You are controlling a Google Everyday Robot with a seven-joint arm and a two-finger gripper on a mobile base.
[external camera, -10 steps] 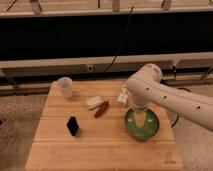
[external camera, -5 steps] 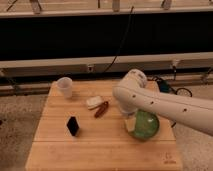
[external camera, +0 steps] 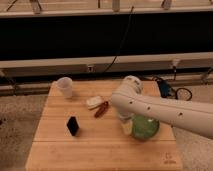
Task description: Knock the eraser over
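The eraser [external camera: 73, 125] is a small black block standing upright on the left half of the wooden table [external camera: 60, 150]. My white arm [external camera: 160, 112] reaches in from the right across the table's middle. My gripper [external camera: 125, 123] points down at the left edge of the green bowl [external camera: 144, 128], mostly hidden behind the arm. It is well to the right of the eraser and apart from it.
A clear cup [external camera: 64, 86] stands at the table's back left. A whitish flat bar [external camera: 94, 102] and a red-brown object [external camera: 102, 109] lie between the eraser and the arm. Cables [external camera: 172, 91] lie on the floor behind the table.
The arm has swung forward and to the left, now covering part of the green bowl. The eraser, cup and bar have not moved.
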